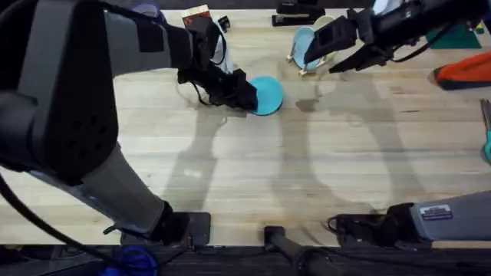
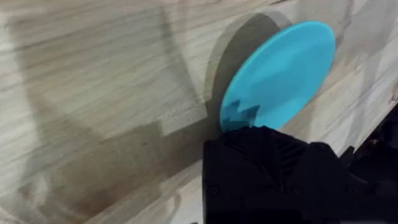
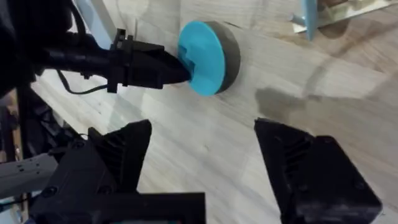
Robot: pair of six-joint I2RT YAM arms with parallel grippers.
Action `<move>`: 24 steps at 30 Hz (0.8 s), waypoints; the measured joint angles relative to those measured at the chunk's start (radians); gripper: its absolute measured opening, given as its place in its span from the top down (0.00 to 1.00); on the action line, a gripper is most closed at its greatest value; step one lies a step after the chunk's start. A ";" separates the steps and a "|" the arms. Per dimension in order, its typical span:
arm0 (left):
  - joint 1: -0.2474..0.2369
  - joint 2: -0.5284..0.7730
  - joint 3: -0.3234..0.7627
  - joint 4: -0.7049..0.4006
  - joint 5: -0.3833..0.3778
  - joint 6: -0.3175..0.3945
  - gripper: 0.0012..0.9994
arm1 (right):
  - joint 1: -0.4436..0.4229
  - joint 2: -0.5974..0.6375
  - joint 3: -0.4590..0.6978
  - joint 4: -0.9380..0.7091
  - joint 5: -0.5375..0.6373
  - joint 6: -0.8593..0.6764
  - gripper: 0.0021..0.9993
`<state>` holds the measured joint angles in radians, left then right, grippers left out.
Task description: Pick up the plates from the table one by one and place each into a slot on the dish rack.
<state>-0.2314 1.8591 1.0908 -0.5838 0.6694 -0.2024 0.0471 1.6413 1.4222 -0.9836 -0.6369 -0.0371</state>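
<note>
The turquoise plate [image 1: 268,95] is tilted up on its edge just above the table [image 1: 253,176], casting a shadow on the planks. My left gripper [image 1: 244,93] is shut on its near rim; the left wrist view shows the plate [image 2: 281,71] clamped at the gripper [image 2: 245,123]. My right gripper [image 1: 331,54] hovers open beside the dish rack [image 1: 305,69]. In the right wrist view its fingers [image 3: 118,155] stand wide apart with nothing between them, and beyond them the left gripper [image 3: 166,67] holds the plate [image 3: 202,56]. The rack [image 3: 339,11] holds a paler light-blue plate [image 1: 303,44] upright.
Along the far edge sit a small box [image 1: 198,14] and a black object [image 1: 299,14]. A red-orange item [image 1: 464,69] and a green mat [image 1: 460,34] lie at the far right. The near half of the tabletop is bare wood.
</note>
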 joint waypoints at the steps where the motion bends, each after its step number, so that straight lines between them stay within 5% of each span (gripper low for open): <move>1: 0.000 0.000 0.000 0.000 0.000 0.000 0.96 | 0.003 0.000 -0.011 0.014 0.000 0.006 0.00; 24: 0.000 0.000 0.000 -0.007 -0.004 0.000 0.96 | 0.108 0.000 -0.202 0.227 0.010 0.091 0.01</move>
<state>-0.2314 1.8591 1.0908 -0.5908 0.6659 -0.2024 0.1547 1.6413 1.2202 -0.7568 -0.6272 0.0536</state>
